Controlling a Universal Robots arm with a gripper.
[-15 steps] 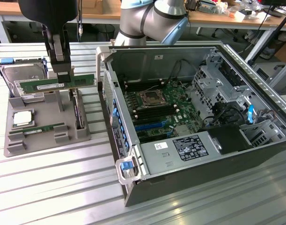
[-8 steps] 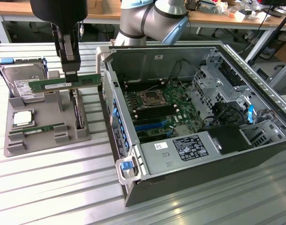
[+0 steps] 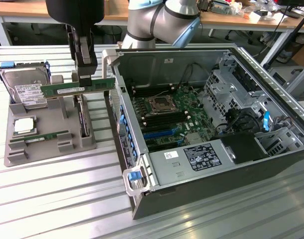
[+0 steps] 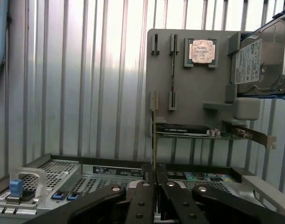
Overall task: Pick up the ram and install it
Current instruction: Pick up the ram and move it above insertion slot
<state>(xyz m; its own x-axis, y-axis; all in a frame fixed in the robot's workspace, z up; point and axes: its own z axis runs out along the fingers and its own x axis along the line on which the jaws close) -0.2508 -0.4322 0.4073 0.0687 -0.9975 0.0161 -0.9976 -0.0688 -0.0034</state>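
Pinching the ram (image 3: 67, 89) — long, thin, green, white label — the end effector (image 3: 86, 79) hovers.

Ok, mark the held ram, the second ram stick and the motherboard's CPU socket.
Held ram (image 3: 67, 90): exterior view, on its white label.
Second ram stick (image 3: 47, 136): exterior view, middle of its top edge.
CPU socket (image 3: 158, 104): exterior view, centre of its metal cover.

Long green ram (image 3: 77, 88), white label, level, on edge, raised, seemingly clear of grey holder (image 3: 51, 121).
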